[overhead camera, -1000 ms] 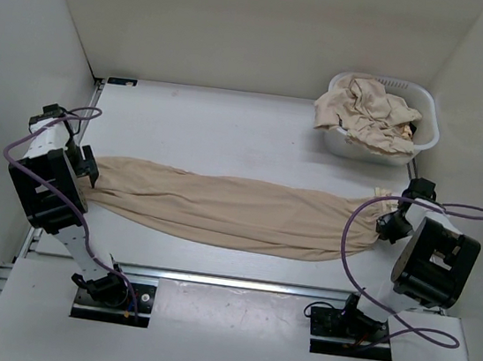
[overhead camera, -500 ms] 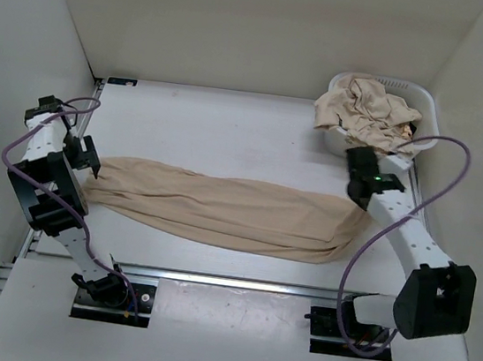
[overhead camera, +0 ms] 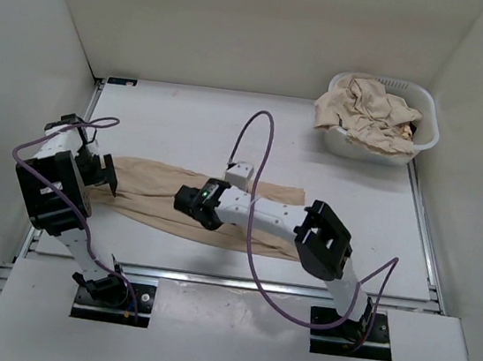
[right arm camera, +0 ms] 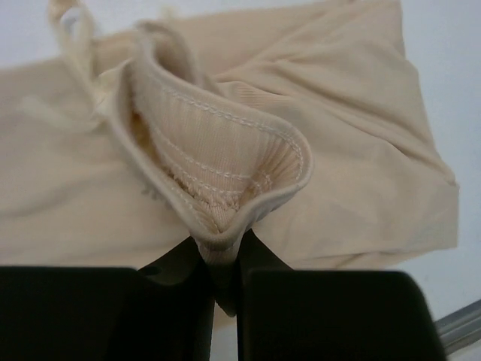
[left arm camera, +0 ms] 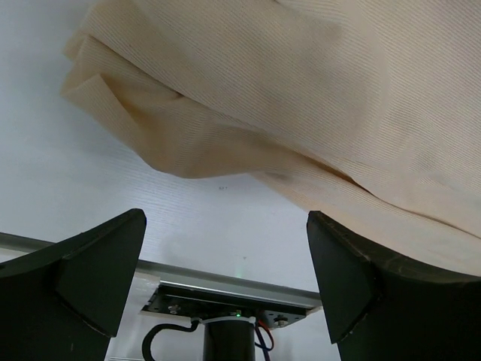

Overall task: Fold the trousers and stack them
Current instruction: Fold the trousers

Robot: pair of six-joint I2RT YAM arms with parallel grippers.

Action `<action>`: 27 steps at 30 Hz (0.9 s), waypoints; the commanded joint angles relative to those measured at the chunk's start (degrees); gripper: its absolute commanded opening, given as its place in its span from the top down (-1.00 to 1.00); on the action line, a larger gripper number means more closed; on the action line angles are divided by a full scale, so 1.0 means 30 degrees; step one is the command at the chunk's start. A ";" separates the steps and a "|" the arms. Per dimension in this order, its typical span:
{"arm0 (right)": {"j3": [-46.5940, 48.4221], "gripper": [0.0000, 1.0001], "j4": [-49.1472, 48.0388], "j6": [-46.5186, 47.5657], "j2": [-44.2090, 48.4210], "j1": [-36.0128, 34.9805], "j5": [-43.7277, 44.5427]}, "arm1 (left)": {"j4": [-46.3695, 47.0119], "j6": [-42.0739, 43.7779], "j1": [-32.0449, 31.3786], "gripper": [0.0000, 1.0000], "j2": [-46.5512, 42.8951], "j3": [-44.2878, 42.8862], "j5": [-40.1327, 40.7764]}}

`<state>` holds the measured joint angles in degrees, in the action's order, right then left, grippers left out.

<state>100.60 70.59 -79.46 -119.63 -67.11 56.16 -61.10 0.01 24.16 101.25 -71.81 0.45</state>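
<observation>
The beige-tan trousers (overhead camera: 147, 188) lie across the table's near middle, with their right part folded leftward over the rest. My right gripper (overhead camera: 188, 201) reaches far left over them. In the right wrist view it (right arm camera: 225, 259) is shut on the ribbed waistband (right arm camera: 218, 162) and holds it above the flat cloth. My left gripper (overhead camera: 100, 175) is at the trousers' left end. In the left wrist view it (left arm camera: 225, 282) is open wide and empty, with the cloth's end (left arm camera: 301, 98) lying ahead of the fingers (left arm camera: 342, 274).
A white slotted basket (overhead camera: 430, 110) at the back right holds more crumpled beige cloth (overhead camera: 367, 108). The right arm's purple cable (overhead camera: 252, 137) loops above the trousers. White walls close in the table on three sides. A metal rail (overhead camera: 211, 278) runs along the near edge.
My right gripper has swept from the table's right side to left of centre, carrying the trousers' right end over the rest. The cloth now looks about a quarter to a third shorter. My left gripper has shifted slightly right.
</observation>
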 commanded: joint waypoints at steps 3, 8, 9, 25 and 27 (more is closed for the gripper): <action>0.1214 1.00 0.4830 -0.5736 0.0005 -0.1475 0.0147 | 0.1295 -0.0004 -0.0408 -1.00 -0.0352 0.0324 0.0581; 0.3142 1.00 0.4479 -0.5302 -0.1573 -0.2646 0.0559 | 0.1295 -0.0004 -0.0408 -1.00 -0.0145 0.0324 0.0759; 0.3670 1.00 0.4131 -0.4981 -0.2476 -0.2823 0.0296 | 0.1295 -0.0004 -0.0408 -1.00 -0.0147 0.0324 0.0759; 0.2798 -0.98 -0.6537 0.9637 0.0351 -0.5811 -0.3545 | 0.0476 -0.0004 -0.0408 -1.00 -0.1844 -0.1983 0.0964; 0.1779 -0.98 -0.6713 0.9876 0.2283 -0.5813 -0.3545 | 0.0474 -0.0004 -0.0408 -1.00 -0.2313 -0.2923 0.1228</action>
<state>107.61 53.78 -58.04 -124.33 -83.44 44.80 -60.07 0.01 23.07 101.03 -75.00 2.92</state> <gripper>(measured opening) 0.992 0.998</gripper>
